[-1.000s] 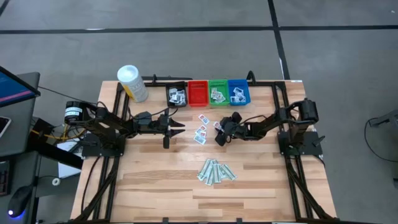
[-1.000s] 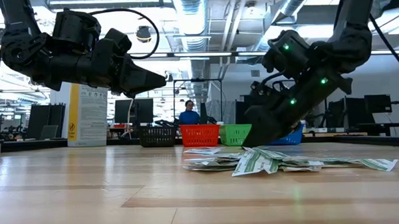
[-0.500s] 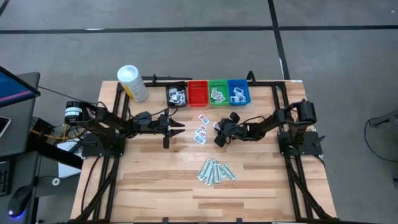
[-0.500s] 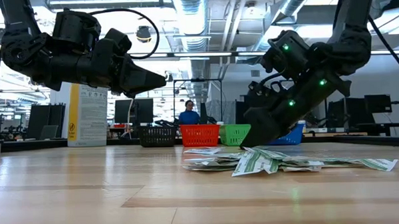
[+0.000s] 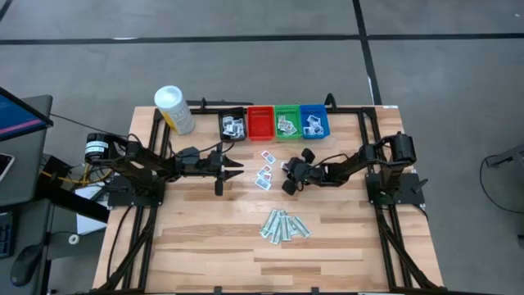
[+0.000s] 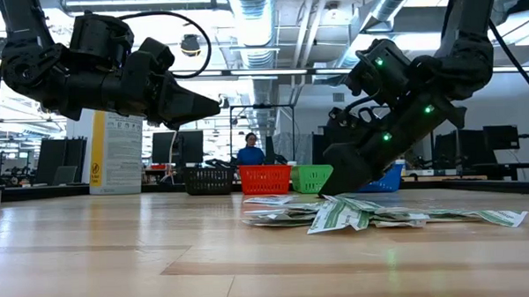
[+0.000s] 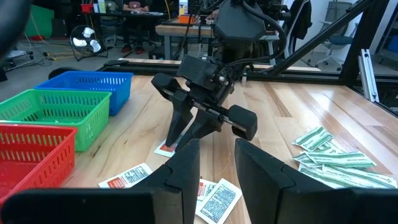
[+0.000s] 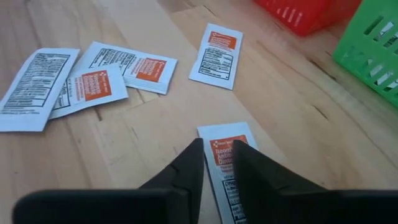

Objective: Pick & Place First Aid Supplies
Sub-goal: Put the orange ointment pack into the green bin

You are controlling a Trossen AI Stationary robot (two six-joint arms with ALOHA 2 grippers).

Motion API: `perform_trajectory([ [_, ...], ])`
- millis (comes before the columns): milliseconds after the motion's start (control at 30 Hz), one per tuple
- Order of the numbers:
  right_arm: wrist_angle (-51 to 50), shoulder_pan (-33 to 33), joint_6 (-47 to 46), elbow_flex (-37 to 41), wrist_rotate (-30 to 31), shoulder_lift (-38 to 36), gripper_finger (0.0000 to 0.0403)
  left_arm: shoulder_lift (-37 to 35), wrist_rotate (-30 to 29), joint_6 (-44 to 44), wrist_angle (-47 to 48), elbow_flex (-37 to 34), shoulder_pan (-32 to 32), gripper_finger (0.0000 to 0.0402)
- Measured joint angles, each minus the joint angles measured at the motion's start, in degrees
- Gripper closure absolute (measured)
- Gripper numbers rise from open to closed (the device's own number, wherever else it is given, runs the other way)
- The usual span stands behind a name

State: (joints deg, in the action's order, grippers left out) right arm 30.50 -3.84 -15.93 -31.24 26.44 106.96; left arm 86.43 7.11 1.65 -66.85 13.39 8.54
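Several white packets with orange-red print lie flat on the wooden table (image 5: 196, 238) in front of the bins, among them one (image 8: 214, 51) and two overlapping ones (image 8: 93, 84). A heap of pale-green wrapped strips (image 5: 285, 225) lies nearer the front edge. My right gripper (image 5: 286, 174) slants down onto one more packet (image 8: 224, 138), its fingers closed in on it. My left gripper (image 5: 236, 169) hovers level to the left of the packets, open, with nothing between its fingers (image 7: 186, 165). My right gripper has the white packet's far, orange-printed end between its two fingertips (image 8: 194, 163). It comes slanting down from the table's right side. The packet lies flat on the table, its far end (image 8: 222, 132) showing past the fingers; the fingers hide part of one side edge.
A black bin (image 5: 232, 124), a red bin (image 5: 260, 123), a green bin (image 5: 287, 123) and a blue bin (image 5: 314, 123) stand in a row at the far edge. A white canister (image 5: 173, 109) stands at the far left. A person shows far behind the table.
My right gripper has stayed over the packet and its fingers have drawn closer together on it. The packet lies where it was.
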Motion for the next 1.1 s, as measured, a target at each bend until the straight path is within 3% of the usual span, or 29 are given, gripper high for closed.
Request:
perform_trajectory([
  [333,0.0,0.0,0.0,0.0,0.1,0.0,0.0352,0.0,0.0,0.0,0.0,0.0,0.0,0.03],
  [533,-0.7,0.0,2.6,-0.8,0.7,0.1,0.0396,0.0,0.0,0.0,0.0,0.0,0.0,0.03],
  [700,-2.4,-0.1,5.9,-3.0,1.3,-1.0,0.0397,0.0,0.0,0.0,0.0,0.0,0.0,0.03],
  [1100,-9.2,0.1,7.5,-5.1,2.7,-13.7,0.0402,0.0,0.0,0.0,0.0,0.0,0.0,0.03],
])
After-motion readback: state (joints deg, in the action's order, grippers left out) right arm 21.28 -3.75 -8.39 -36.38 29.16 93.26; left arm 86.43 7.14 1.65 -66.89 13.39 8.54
